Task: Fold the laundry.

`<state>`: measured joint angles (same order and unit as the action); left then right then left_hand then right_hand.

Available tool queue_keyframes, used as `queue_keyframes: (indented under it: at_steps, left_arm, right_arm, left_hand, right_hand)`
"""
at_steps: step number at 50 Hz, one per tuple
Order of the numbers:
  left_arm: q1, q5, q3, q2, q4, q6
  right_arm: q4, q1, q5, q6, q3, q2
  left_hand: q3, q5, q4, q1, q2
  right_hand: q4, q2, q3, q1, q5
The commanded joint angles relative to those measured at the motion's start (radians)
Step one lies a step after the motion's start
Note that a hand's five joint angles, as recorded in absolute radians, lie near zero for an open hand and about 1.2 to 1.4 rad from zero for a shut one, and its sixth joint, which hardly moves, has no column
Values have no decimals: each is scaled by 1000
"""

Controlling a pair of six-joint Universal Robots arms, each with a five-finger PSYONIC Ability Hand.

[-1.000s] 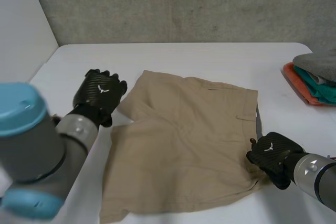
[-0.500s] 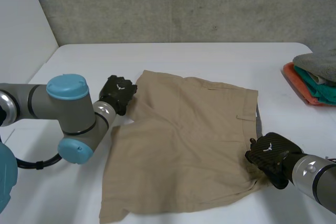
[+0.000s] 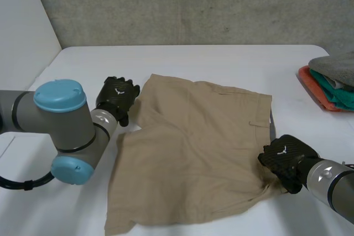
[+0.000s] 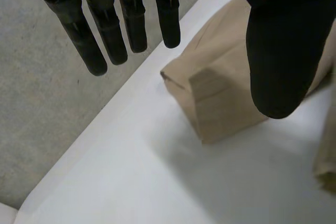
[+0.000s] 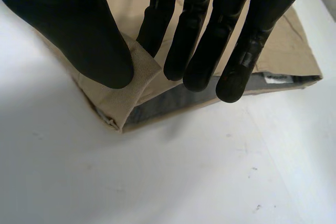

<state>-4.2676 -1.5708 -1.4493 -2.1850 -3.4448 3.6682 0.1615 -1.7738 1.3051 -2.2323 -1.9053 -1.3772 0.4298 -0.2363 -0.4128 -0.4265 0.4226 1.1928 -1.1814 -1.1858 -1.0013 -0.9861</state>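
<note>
pinching the shorts (image 3: 193, 147) at a corner, right hand (image 3: 285, 158); left hand (image 3: 117, 95) straight-fingered

The right hand (image 3: 285, 158) seemingly grips the tan shorts' (image 3: 193, 147) waistband corner.

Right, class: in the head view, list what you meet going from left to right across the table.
left arm → left hand → tan shorts → right hand → pile of folded clothes
</note>
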Motion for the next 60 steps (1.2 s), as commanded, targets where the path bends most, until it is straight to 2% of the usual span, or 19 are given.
queue_keyframes:
  at_steps: [1, 7, 11, 14, 20, 28, 37, 40, 42, 44, 47, 52, 60]
  left_arm:
    - [26, 0, -192, 219, 64, -59]
    - [61, 0, -361, 418, 105, -138]
    - [118, -2, -443, 545, 206, -201]
    - [147, -2, -476, 582, 294, -234]
    - [163, -8, -513, 573, 395, -286]
    - [163, -11, -552, 475, 331, -293]
    - [178, -18, -557, 435, 323, -293]
    - [195, -20, -557, 433, 320, -293]
    - [200, -29, -557, 427, 312, -293]
    - [201, -43, -556, 421, 302, -295]
    - [206, -74, -557, 422, 288, -293]
    - [252, -113, -556, 442, 291, -293]
    - [279, -117, -562, 513, 331, -261]
  right_arm:
    - [-23, 1, -1, -52, 15, 0]
    - [-69, 2, -1, -98, 17, 1]
    - [-97, 2, -1, -138, 19, 6]
    - [-100, 4, -1, -142, 19, 7]
    - [-105, 2, -1, -144, 17, 9]
    - [-106, 2, -1, -145, 17, 15]
    - [-112, 2, -1, -148, 17, 15]
    - [-123, 2, 0, -148, 17, 15]
    - [-123, 2, 0, -148, 17, 15]
    - [-123, 2, 0, -148, 17, 15]
    - [-123, 2, 0, -148, 17, 15]
    - [-117, 4, 0, -148, 15, 15]
    - [-45, 4, 6, -129, 11, -3]
  left_hand:
    - [7, -26, -24, -10, 14]
    - [19, -38, -36, -22, 26]
    - [48, -67, -65, -51, 55]
    - [51, -70, -68, -54, 58]
    - [89, -108, -106, -92, 96]
    - [162, -181, -179, -166, 170]
    - [189, -208, -206, -192, 196]
    - [253, -272, -270, -257, 261]
    - [388, -407, -405, -391, 395]
    - [546, -565, -563, -550, 553]
    - [954, -973, -971, -957, 961]
    - [966, -985, -983, -970, 974]
    - [966, -985, -983, -970, 974]
  right_hand:
    - [203, -215, -211, -395, -236]
    - [203, -215, -211, -395, -236]
    - [203, -215, -211, -395, -236]
    - [203, -215, -211, -395, -236]
    - [203, -215, -211, -395, -236]
    - [203, -215, -211, -395, -236]
    - [203, -215, -211, -395, -236]
    - [203, -215, -211, -395, -236]
    - [203, -215, -211, -395, -236]
    - [203, -215, -211, -395, -236]
    - [203, -215, -211, -395, -236]
    - [203, -215, -211, -395, -236]
    - [203, -215, -211, -395, -236]
